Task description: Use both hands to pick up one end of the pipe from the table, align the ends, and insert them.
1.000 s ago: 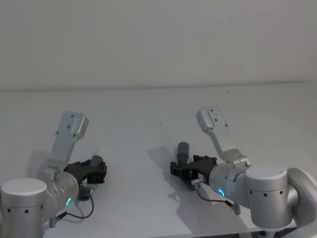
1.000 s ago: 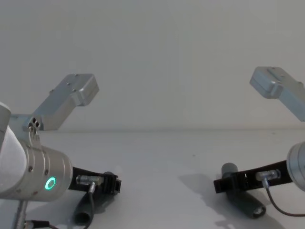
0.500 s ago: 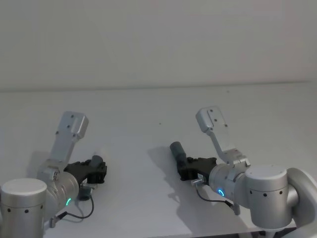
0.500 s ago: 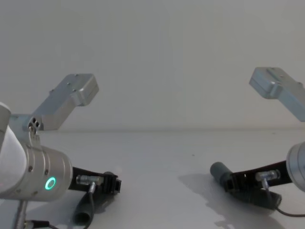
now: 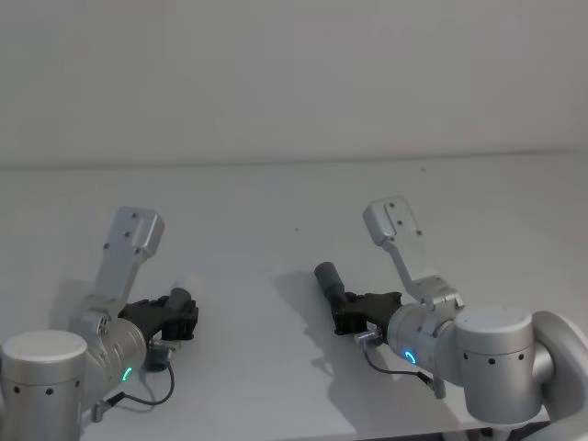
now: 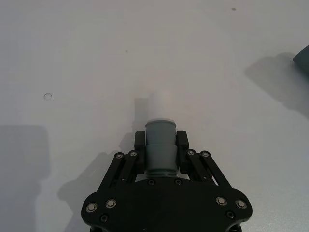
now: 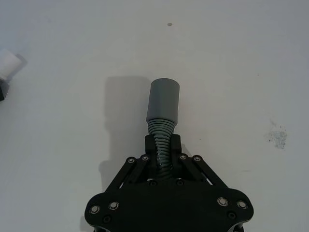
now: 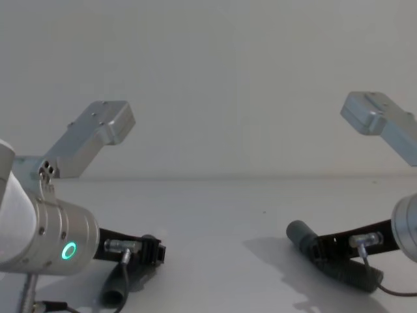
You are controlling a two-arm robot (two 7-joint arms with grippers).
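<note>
Plain matte white tabletop (image 5: 276,197) runs from the robot's body out to a pale wall (image 5: 294,73).

Nearest, on the robot's left, the left gripper (image 6: 161,145) – black plastic with long jaws, on a silver wrist – sits just as it did a second ago. It is closed snugly on the smooth grey collar of the white-tipped hose piece (image 6: 160,137), dark grey and finger-thick. The narrow white tip (image 6: 158,105) pokes out past the jaws, low over the table. In the chest view the ribbed tail droops beneath the gripper.

A little farther out on the right, the right gripper (image 7: 162,145), the same black build, is pinched shut on the ribs of the cuffed hose piece (image 7: 161,128), just behind its wider smooth grey cuff (image 7: 163,100).

This is where the change is. A second ago that cuff pointed away toward the wall – now it has swung over and points toward the robot's left, with the tail trailing low behind. Whether the tail touches the table I cannot tell.

Alignment has not begun yet. The two ends are well apart, and the white tip does not yet face the cuff.
</note>
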